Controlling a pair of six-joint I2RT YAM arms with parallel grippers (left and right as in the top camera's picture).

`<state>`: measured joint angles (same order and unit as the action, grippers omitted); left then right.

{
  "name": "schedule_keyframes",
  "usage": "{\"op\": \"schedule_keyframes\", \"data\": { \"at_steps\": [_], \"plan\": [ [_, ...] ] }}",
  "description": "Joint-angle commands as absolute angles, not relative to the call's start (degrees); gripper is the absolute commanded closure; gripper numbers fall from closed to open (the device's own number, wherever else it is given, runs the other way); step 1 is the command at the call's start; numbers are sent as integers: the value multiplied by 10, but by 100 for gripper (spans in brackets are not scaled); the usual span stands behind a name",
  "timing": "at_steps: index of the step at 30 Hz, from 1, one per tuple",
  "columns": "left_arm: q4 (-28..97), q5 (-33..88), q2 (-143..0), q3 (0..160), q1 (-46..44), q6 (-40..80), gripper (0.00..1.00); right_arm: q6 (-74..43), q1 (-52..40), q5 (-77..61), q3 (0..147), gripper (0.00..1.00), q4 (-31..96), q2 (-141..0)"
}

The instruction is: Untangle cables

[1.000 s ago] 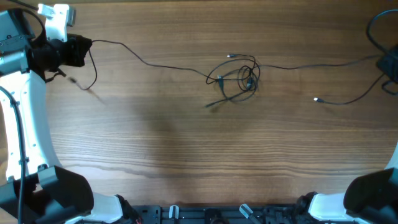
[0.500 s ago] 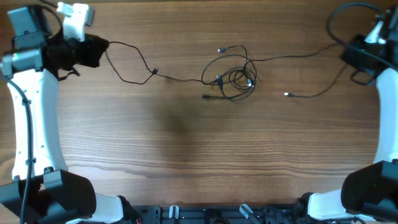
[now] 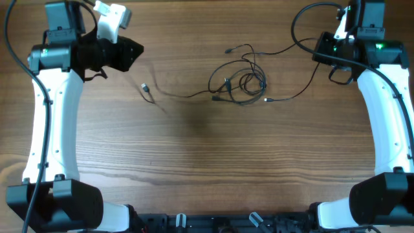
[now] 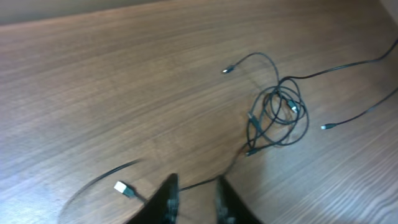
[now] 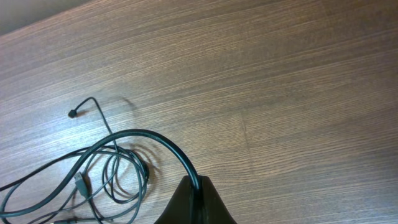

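**Knot sits mid-desk, one strand pinned at the right**

The thin black cables (image 3: 242,81) lie in a loose knot of overlapping loops toward the far middle of the brown wooden desk (image 3: 207,155). Free tails run out of the knot on both sides. One goes left and ends in a small pale plug (image 3: 144,87), which lies flat on the wood and touches nothing else.

Near the plug, a little further left and farther back, hangs the left end effector (image 4: 196,182). Its two black fingers are parted by a narrow gap. The strand, just let go, is falling to the desk beneath that gap, and the fingers grip nothing that I can see.

Over at the far right, the right end effector (image 5: 194,186) is closed tight. A black strand comes straight out of its pinched tip and curves back toward the knot. To my eye that hold anchors one end so the loops can be drawn apart, while the left side is free to pick a fresh strand. The knot looks far from undone, with several loops crossing one another.
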<state>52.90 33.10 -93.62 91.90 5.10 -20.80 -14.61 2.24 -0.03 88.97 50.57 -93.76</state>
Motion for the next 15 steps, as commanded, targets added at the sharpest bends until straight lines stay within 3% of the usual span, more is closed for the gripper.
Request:
{"op": "schedule_keyframes", "data": {
  "at_steps": [1, 2, 6, 9, 12, 15],
  "plan": [
    [535, 345, -924, 929, 34, -205, 65, -135, 22, -7, 885, 96, 506, -945],
    [535, 344, -924, 929, 28, -205, 64, -135, 22, -7, 885, 95, 507, -945],
    [535, 344, -924, 929, 9, -205, 38, -135, 22, -8, 885, 96, 513, -945],
    [534, 344, -924, 929, -8, -205, 30, -135, 22, -8, 885, 96, 520, -945],
    [528, 344, -929, 929, -27, -206, 12, -135, 22, -8, 885, 95, 533, -945],
    [521, 343, -942, 929, -44, -206, 9, -134, 22, -8, 885, 95, 541, -945]
  ]
}}
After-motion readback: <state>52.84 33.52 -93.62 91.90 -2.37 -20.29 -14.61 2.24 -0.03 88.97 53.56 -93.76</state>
